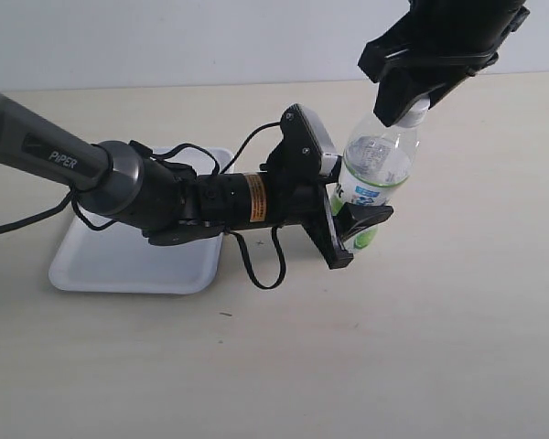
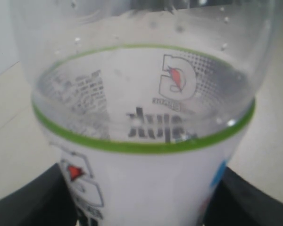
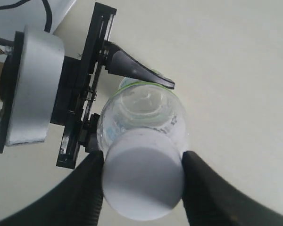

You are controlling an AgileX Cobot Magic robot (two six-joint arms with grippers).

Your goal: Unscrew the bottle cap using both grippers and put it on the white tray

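A: Left gripper (image 1: 359,221)?
B: Closed around the bottle (image 1: 377,165) at the label. The bottle is held up off the table (image 1: 421,347).
A: Right gripper (image 1: 408,99)?
B: Above the bottle, jaws pressed against both sides of the bottle cap (image 3: 142,176). The cap sits at the neck.
A: White tray (image 1: 119,267)?
B: Well apart from the cap, on the left, partly under the left arm (image 1: 119,174).

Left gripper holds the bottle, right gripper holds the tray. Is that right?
No. The right gripper is closed on the cap, not the tray, as the right wrist view shows. The left gripper does hold the bottle.
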